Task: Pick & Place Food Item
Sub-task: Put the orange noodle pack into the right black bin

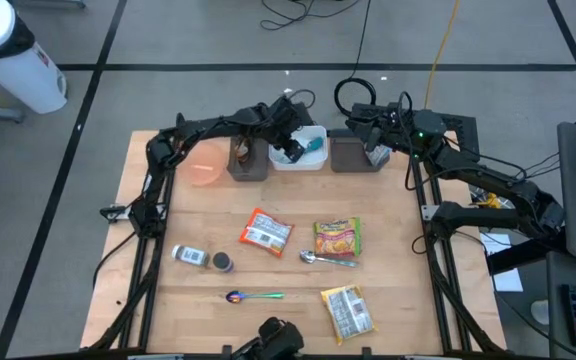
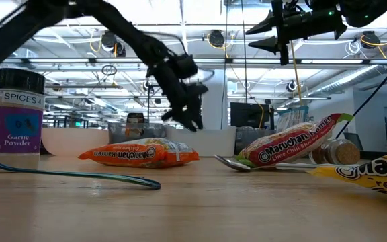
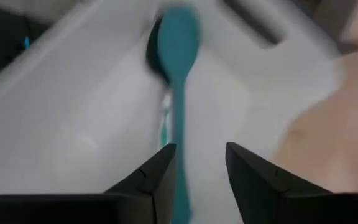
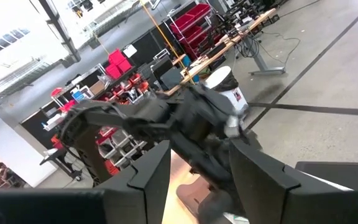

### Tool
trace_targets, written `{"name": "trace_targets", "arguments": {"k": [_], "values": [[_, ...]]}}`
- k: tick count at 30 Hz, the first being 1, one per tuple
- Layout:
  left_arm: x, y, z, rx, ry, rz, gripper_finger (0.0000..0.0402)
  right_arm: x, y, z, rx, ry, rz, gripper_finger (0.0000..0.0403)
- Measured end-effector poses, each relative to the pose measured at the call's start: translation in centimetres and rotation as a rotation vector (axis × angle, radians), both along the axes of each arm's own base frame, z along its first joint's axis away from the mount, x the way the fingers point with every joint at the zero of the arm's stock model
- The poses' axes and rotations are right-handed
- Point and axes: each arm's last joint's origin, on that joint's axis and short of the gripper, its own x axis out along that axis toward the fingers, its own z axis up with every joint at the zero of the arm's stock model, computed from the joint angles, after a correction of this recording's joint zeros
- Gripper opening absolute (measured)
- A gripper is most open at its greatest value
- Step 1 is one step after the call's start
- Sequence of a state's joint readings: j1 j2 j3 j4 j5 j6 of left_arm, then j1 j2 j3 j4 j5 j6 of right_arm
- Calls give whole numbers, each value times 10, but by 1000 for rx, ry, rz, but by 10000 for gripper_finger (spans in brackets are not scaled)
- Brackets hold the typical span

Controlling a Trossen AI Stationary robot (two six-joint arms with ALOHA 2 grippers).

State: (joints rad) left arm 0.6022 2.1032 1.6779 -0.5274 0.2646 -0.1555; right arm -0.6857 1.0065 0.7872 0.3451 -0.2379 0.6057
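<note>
A teal spoon [image 3: 178, 74] lies in the white bin [image 1: 313, 160] at the table's far side, bowl end away from my left gripper [image 3: 201, 168]. That gripper hangs open just above the bin [image 3: 73, 124], slanting down, with the spoon's handle running between its fingers. Three food packets lie flat on the wood: an orange one [image 1: 266, 232], a green-and-red one [image 1: 337, 238] and a yellow one [image 1: 348, 312]. My right gripper [image 4: 197, 168] is raised over the far right of the table [image 1: 363, 122], open and holding nothing. My left gripper stands open astride the teal spoon's handle [image 3: 180, 180], which passes close along one finger [image 3: 160, 171]. I cannot tell whether that finger touches it. The spoon rests on the bin's floor.
Dark bins [image 1: 248, 162] [image 1: 358, 153] flank the white one, and a pink bowl [image 1: 206, 165] sits at the far left. A spice jar [image 1: 190, 256], a small bottle [image 1: 222, 262], a metal spoon [image 1: 326, 259] and a shiny coloured spoon [image 1: 253, 296] lie nearer the front.
</note>
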Motion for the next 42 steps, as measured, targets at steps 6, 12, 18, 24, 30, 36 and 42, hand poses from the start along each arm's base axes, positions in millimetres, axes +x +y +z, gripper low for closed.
{"name": "trace_targets", "arguments": {"k": [6, 12, 18, 24, 30, 36, 42], "values": [[-18, -13, 69, 142, -117, -36, 154, 0, 0, -1, -5, 18, -1, 155], [-58, -42, 148, 251, -223, -36, 154, 0, 0, -5, 16, 47, -1, 155], [-110, -82, 205, 294, -271, -41, 154, 1, -1, -7, 24, 59, 0, 155], [-143, -125, 221, 263, -183, -105, 154, 6, -2, -12, 42, 76, 9, 155], [-142, -165, 213, 218, -166, -207, 154, 22, 1, -23, 95, 107, 33, 155], [-130, -195, 166, 144, -163, -267, 154, 46, 9, -36, 189, 84, 17, 155], [-130, -213, 118, 62, -118, -311, 154, 76, 24, -40, 129, -16, 127, 155]]}}
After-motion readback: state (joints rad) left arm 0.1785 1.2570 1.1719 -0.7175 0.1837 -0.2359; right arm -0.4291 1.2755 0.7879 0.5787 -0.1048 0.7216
